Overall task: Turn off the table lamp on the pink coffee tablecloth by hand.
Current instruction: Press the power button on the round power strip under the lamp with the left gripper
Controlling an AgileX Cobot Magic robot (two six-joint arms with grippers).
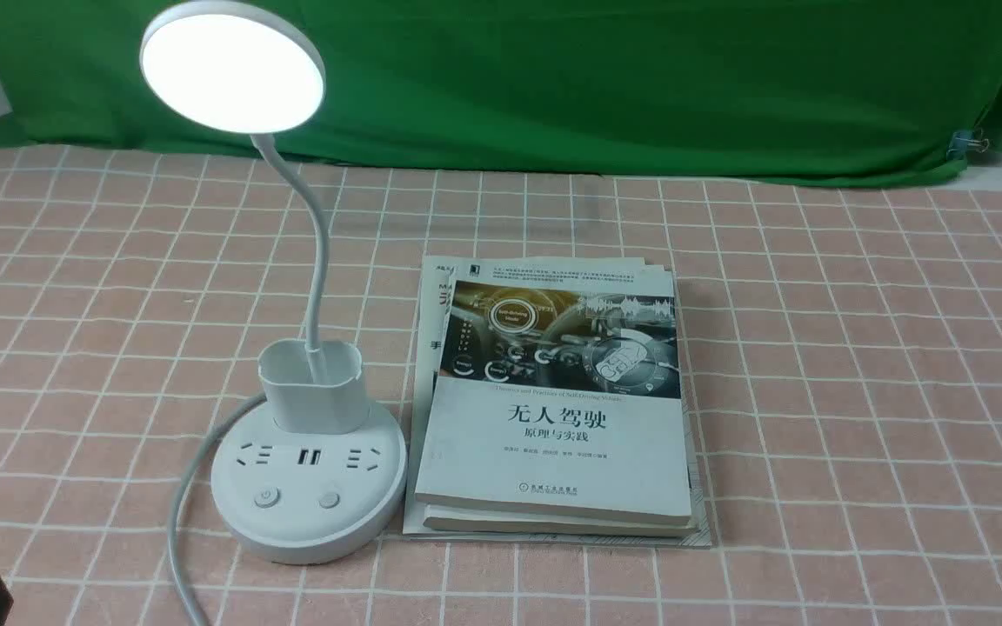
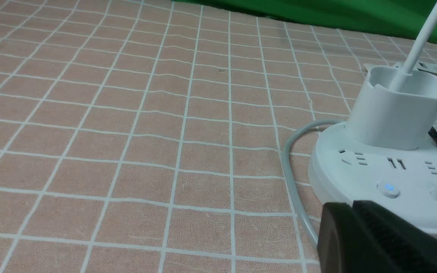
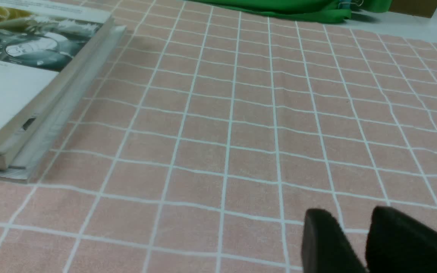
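Currently, the table lamp [image 1: 308, 487] stands upright on the pink coffee tablecloth [image 1: 858, 417], left of centre in the front view, with its disc head [image 1: 233, 71] lit bright white; the bendy neck [image 1: 320, 252] rises from the cup-shaped holder [image 1: 314, 387] on the round base, and the grey-white cord [image 1: 177, 522] leaves from behind the holder and curves around the base's left side; the front of the base carries two round buttons, and in the left wrist view one of them [image 2: 388, 189] shows a blue glow; the left gripper [image 2: 351, 206] has its fingers together at the tips, with nothing seen held between them, and only a dark tip of it enters the front view's near left corner, apart from the lamp; the right gripper [image 3: 355, 216] has its fingers parted by a modest gap, holding nothing at the visible tips, above bare tablecloth; a stack of books [image 1: 553, 417], the top one with a dashboard picture on its cover, lies just beside the lamp base on the right; a green cloth [image 1: 605, 87] hangs beyond the tablecloth, with a binder clip [image 1: 969, 143] near its right end
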